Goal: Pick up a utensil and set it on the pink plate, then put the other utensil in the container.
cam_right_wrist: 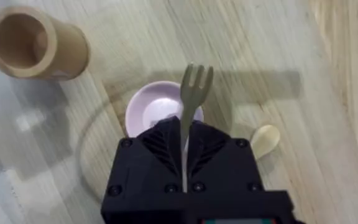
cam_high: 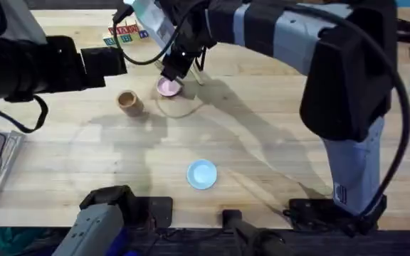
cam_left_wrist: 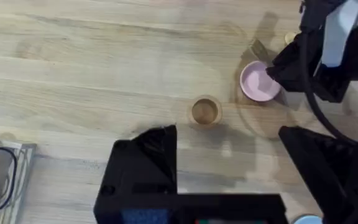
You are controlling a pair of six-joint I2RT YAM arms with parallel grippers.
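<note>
Where pale wood table (cam_high: 262, 142) spreads: right tool (cam_right_wrist: 185, 146) clamped on fork (cam_right_wrist: 194, 93); left tool spread wide.

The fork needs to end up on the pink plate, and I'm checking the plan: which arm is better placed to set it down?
The right arm. Its hand is shut on the fork, directly above the pink plate. The left hand is open, holds nothing and sits back from the plate, nearer the container.

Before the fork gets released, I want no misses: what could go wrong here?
The right gripper holds the wooden fork with its tines over the pink plate's edge, so it may tip off when released. The wooden spoon lies just beside the plate and could be nudged. The tan cup stands close, leaving little room.
</note>
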